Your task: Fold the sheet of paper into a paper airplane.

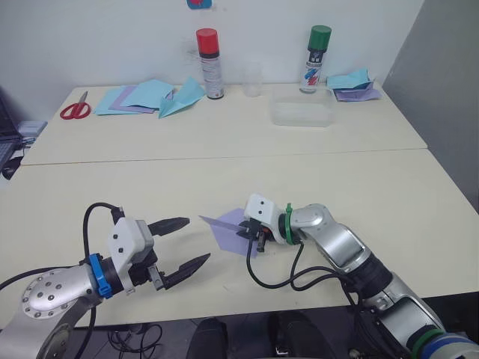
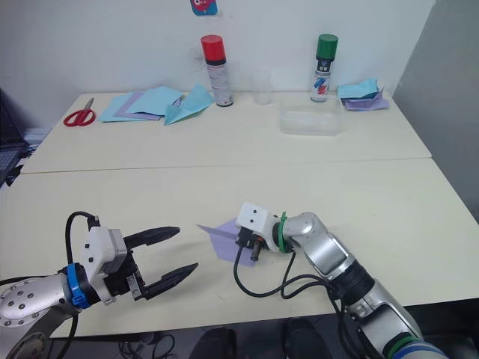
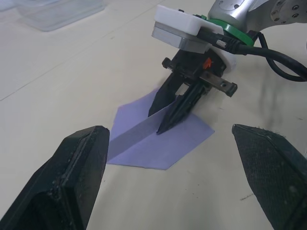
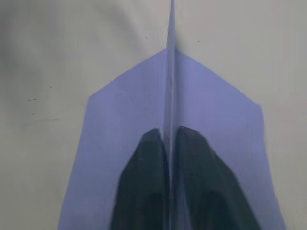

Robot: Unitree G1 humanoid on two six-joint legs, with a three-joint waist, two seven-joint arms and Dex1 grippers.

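Lavender paper airplane (image 3: 163, 139) keel fin clamped upright in right gripper (image 3: 168, 122), left gripper (image 1: 179, 247) spread apart beside it; press wings flat evenly, don't crush the nose.

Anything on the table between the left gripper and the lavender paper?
No, nothing visible. The left gripper is open, with bare table between it and the sheet of paper, whose raised fold the right gripper pinches.

light: bright, even, overhead; head views clean
shadows: soft, short under the left tool (image 1: 185, 245) on the counter (image 1: 374, 194)
glare: none
focus: right wrist view soft, left wrist near fingers (image 3: 72, 182) slightly blurred
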